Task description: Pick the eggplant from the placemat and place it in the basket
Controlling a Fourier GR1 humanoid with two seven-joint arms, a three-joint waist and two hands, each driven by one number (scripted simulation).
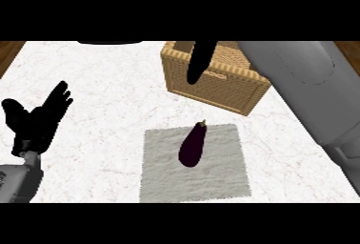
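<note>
A dark purple eggplant (192, 145) lies on the grey placemat (211, 181), stem pointing to the far side. The woven basket (232, 90) stands beyond the mat, at the back right. My right forearm rises high along the right side, close to the view. Of my right hand (200, 62) only one straight black finger shows, hanging in front of the basket's near left corner and well above the eggplant. The rest of that hand is cut off at the top. My left hand (38, 119) rests open at the left edge, fingers up, holding nothing.
The white marbled counter (105, 86) stretches around the mat and basket. Wooden floor shows at the far left and far right corners. A dark shape (109, 42) sits at the top edge.
</note>
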